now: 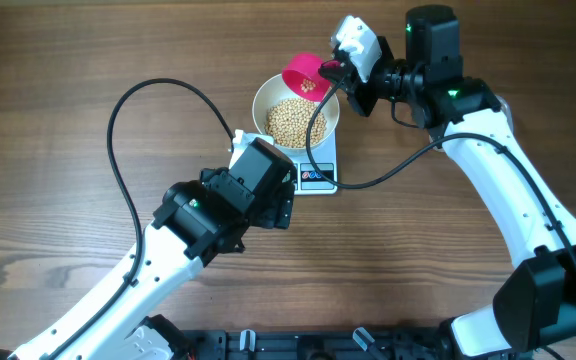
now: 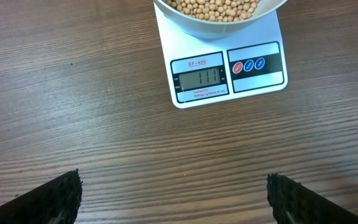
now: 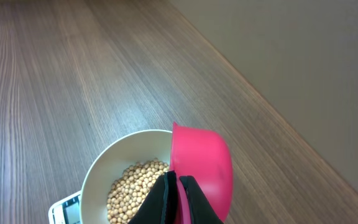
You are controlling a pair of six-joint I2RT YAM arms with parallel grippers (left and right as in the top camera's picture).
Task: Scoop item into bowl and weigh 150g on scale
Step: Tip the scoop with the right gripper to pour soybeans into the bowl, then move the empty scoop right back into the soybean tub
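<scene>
A wooden table [image 1: 68,120] fills the view. The left gripper [image 2: 173,194] hovers just on the robot's side of the scale [image 2: 266,43], jaws spread wide and holding nothing. The right gripper [image 3: 178,200] reaches in from the far right, jaws pinched tight on the handle of a pink scoop [image 3: 205,167]. The white scale lies with its long axis running away from the robot, display [image 2: 199,78] end nearest, reading 111. The white bowl [image 1: 263,98] sits on its far end. The scoop is tipped over the bowl's far rim, its mouth turned toward the bowl and its handle pointing away to the far right. Tan beans [image 1: 293,120] heap in the bowl — a few show in the scoop's mouth.
</scene>
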